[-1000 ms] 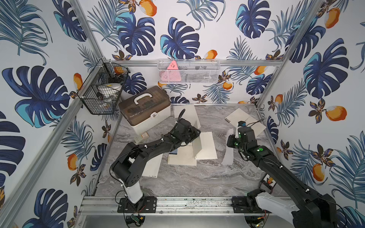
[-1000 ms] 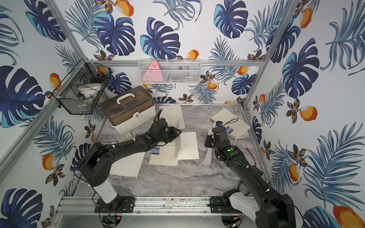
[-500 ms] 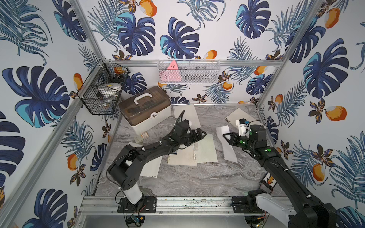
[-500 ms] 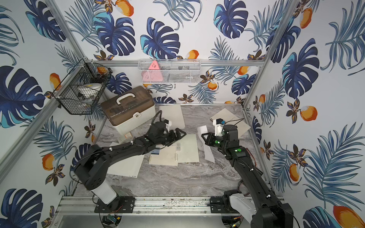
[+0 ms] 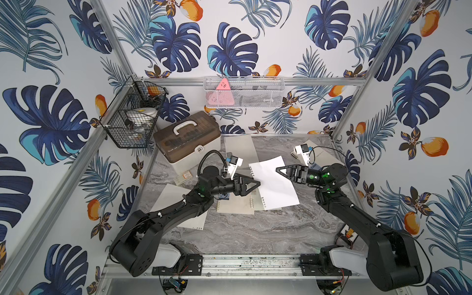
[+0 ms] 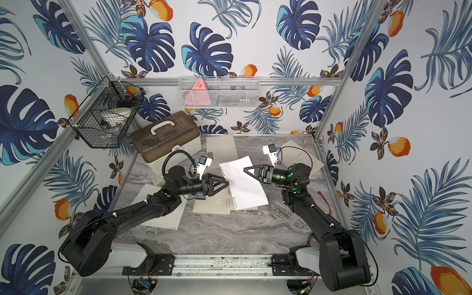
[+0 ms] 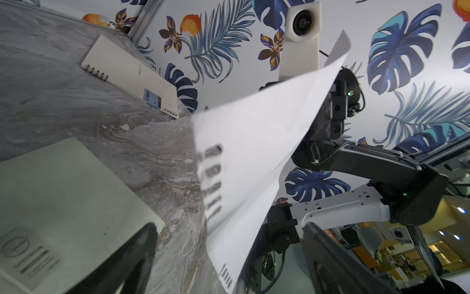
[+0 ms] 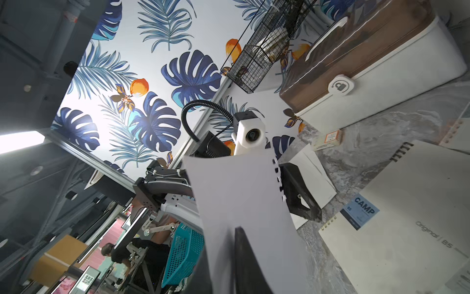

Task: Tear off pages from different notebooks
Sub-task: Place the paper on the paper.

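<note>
My right gripper (image 5: 278, 169) (image 8: 236, 244) is shut on one edge of a white page (image 5: 274, 190) (image 8: 241, 198) and holds it in the air above the table's middle. The punched-hole edge of the page (image 7: 254, 152) faces my left gripper (image 5: 258, 183) (image 7: 229, 257), which is open with its fingers well apart and clear of the paper. Under them lies a closed notebook (image 5: 236, 205) with a blue label. A closed CAMP notebook (image 7: 132, 76) (image 6: 298, 155) lies at the back right. A smaller notebook (image 7: 63, 203) shows beside my left finger.
A brown-lidded white box (image 5: 187, 139) stands at the back left, with a small carton (image 5: 184, 176) in front of it. A notebook lies at the back (image 5: 240, 149) and loose sheets at the front left (image 5: 178, 204). A wire basket (image 5: 132, 120) and a mesh shelf (image 5: 244, 93) hang on the walls.
My left gripper has opened and let go of the paper. My right gripper has swung left and up with the page, which now hangs spread out.
</note>
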Tool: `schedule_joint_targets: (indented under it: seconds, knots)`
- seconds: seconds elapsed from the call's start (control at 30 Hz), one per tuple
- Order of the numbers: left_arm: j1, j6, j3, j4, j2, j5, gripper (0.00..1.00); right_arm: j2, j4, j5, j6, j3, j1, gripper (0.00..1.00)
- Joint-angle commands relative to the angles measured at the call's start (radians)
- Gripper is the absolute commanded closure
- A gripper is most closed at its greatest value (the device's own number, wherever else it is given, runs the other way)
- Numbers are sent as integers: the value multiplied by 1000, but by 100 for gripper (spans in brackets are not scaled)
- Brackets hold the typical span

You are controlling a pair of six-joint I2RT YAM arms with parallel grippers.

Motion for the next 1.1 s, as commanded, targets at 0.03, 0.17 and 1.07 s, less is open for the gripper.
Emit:
schedule_joint_targets:
  seconds: [0.03,0.17,1.07]
  knots:
    - [2,-147,7,339,78,93,34,96,397,-33,264,6,8,88]
    - [3,-183,2,398,105,90,48,116,393,-20,253,2,9,89]
    - [825,-79,-163,-1014,-384,-415,100,211,-1571,1267,-902,368,537,30]
